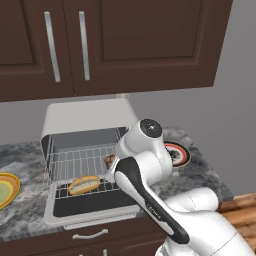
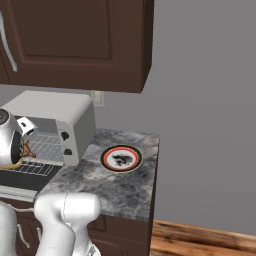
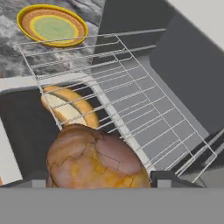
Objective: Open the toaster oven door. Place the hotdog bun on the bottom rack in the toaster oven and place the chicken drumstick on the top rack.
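Gripper (image 3: 98, 183) fingers are seen clamped around the chicken drumstick (image 3: 94, 159), held over the top rack (image 3: 131, 105) in the open toaster oven (image 1: 85, 117). Below, the hotdog bun (image 1: 84, 184) is laid on the bottom rack (image 1: 107, 188).

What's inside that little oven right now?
Inside the toaster oven are two pulled-out wire shelves. The hotdog bun lies on the bottom rack. The chicken drumstick sits between the gripper fingers at the top rack edge. The arm covers the right side.
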Robot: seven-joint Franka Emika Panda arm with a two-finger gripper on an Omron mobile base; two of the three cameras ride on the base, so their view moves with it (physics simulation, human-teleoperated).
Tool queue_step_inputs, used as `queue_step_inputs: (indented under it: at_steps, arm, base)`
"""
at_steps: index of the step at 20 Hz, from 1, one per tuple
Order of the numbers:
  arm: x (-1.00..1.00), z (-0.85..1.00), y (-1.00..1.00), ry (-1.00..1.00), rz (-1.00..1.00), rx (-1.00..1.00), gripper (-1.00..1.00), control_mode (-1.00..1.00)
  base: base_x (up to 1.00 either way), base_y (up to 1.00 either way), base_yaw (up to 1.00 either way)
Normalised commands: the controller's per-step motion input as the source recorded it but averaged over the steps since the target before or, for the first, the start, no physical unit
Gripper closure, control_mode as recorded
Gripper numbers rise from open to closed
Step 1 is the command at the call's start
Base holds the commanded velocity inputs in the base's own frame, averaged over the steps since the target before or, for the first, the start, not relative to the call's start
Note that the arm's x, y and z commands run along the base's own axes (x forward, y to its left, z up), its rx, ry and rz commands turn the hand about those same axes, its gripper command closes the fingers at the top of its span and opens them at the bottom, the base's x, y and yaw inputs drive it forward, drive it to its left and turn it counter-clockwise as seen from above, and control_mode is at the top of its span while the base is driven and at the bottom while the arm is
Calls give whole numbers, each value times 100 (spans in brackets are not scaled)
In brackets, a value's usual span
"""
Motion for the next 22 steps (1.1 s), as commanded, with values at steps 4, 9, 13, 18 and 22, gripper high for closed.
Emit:
queue_step_inputs:
  at_steps: [4, 9, 13, 18, 22]
  arm:
    - [7, 0, 43, 0, 25, 0, 100, -100]
    - [1, -4, 41, 0, 8, -3, 100, -100]
    - [3, -12, 32, 0, 0, -10, 100, -100]
    - [2, -20, 11, 0, 0, -9, 100, -100]
    - [2, -20, 1, 0, 0, -6, 100, -100]
  base:
    - [0, 0, 0]
    - [0, 0, 0]
    - [0, 0, 0]
    - [0, 0, 0]
    - [0, 0, 0]
